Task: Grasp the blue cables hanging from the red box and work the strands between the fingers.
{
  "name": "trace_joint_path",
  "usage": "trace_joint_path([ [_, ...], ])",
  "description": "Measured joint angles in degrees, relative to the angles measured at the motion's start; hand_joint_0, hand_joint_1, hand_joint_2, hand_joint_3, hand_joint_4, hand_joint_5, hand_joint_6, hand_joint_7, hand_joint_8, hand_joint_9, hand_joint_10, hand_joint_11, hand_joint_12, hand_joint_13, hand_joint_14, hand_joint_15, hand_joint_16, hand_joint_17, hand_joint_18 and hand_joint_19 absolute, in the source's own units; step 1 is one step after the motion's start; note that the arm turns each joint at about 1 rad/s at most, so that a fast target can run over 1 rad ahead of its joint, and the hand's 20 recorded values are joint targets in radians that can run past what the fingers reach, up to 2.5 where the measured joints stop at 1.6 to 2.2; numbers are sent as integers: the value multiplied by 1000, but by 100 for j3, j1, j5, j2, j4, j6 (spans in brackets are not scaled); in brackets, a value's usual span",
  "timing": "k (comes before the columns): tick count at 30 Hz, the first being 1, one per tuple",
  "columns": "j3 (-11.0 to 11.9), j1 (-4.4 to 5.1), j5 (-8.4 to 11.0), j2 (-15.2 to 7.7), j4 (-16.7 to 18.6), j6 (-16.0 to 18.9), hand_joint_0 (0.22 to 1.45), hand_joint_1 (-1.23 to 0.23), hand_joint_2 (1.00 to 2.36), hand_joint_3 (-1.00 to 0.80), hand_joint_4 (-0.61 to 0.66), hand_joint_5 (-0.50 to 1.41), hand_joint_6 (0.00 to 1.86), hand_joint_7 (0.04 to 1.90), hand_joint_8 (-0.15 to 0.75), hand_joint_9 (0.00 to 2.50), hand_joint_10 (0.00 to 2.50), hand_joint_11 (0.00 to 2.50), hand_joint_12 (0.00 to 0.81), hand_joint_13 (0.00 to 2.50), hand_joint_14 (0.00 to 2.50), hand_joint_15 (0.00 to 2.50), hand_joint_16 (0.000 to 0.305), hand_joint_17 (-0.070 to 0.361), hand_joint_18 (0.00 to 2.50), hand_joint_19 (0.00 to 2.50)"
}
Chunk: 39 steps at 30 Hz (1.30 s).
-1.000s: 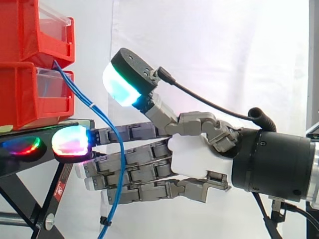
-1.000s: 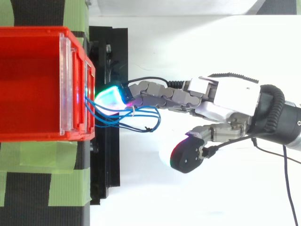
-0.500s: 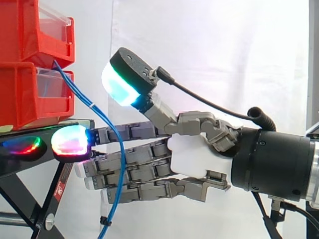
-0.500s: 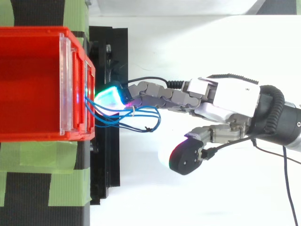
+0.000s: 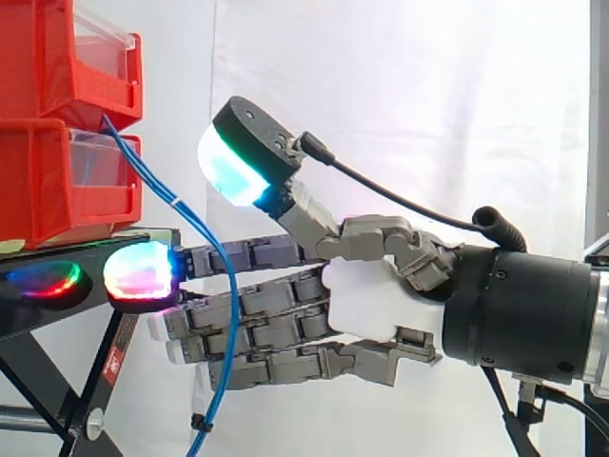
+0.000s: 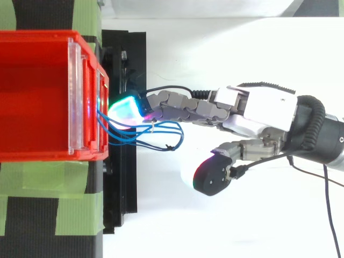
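Stacked red bins (image 5: 57, 143) sit on a black stand (image 6: 123, 161). The hand (image 5: 366, 305) reaches level toward them, fingers (image 5: 257, 328) straight and open, thumb raised apart. Blue cables (image 5: 157, 183) hang from the bins' front and droop across the fingers, ungripped.

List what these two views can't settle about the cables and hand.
- Side view: blue cables cross in front of the hand; touching or apart, unclear.
- Side view: cables' lower end, cut by bottom edge.
- Top view: cables' anchoring, hidden by the red box front.
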Motion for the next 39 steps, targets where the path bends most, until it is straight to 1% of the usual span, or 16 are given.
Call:
trace_joint_path([
  [4, -1, -27, -2, 0, -6, 1, 701, -488, 1000, -1000, 213, -328, 6, 728, 355, 160, 6, 164, 397, 3, 5, 252, 75, 169, 0, 98],
  [15, -1, -65, -7, -3, -21, 1, 704, -488, 1000, -1000, 213, -326, 6, 729, 359, 178, 6, 213, 402, 14, 6, 268, 75, 169, 0, 108],
  [16, -1, -68, -6, -2, -22, 1, 701, -521, 1000, -1000, 227, -291, 6, 704, 375, 246, 4, 171, 414, 79, 5, 237, 77, 173, 0, 57],
  [24, 1, -79, -3, -1, -25, 2, 705, -522, 1000, -1000, 231, -281, 6, 706, 378, 287, 6, 217, 415, 113, 5, 247, 77, 172, 0, 70],
  [30, 1, -82, -20, 0, -25, 1, 709, -522, 1000, -1000, 234, -273, 6, 704, 388, 346, 5, 259, 420, 188, 7, 280, 77, 172, 67, 94],
  [31, 1, -82, -18, 0, -25, 1, 708, -522, 1000, -1000, 235, -273, 6, 704, 393, 369, 5, 279, 422, 206, 7, 291, 77, 173, 92, 111],
  [32, 0, -81, -17, 0, -25, 1, 711, -545, 1000, -1000, 245, -244, 6, 686, 403, 428, 5, 264, 430, 260, 8, 269, 78, 175, 179, 68],
  [39, 0, -78, -11, 0, -25, -6, 716, -546, 1000, -1000, 255, -229, 6, 691, 405, 470, 6, 310, 435, 320, 7, 280, 77, 174, 223, 88],
])
